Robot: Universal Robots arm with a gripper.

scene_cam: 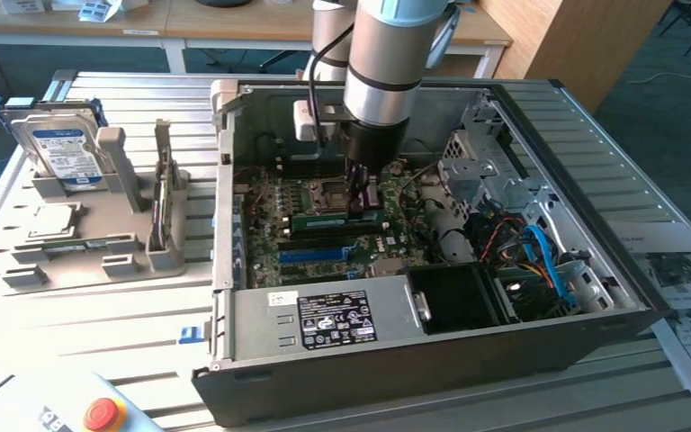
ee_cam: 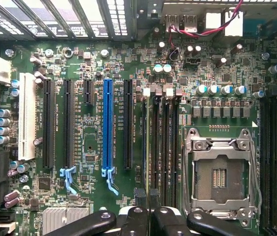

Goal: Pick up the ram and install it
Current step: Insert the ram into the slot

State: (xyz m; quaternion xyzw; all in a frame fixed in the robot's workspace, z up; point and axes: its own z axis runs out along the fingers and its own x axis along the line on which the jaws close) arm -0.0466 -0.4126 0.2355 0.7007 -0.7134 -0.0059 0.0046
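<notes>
Exterior view, fingers (scene_cam: 367,191) at frame centre inside the case (scene_cam: 442,360), pinching the ram (scene_cam: 325,219) just above the board (scene_cam: 271,209), drive cage (scene_cam: 489,171) near on the exterior view's right, wrist view, fingers (ee_cam: 138,209) almost together on the ram's thin edge (ee_cam: 146,147), slots (ee_cam: 165,147) just beside

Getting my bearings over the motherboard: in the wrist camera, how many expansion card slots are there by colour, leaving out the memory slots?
White slot: 1
Blue slot: 1
Black slots: 4
Total: 6
</notes>
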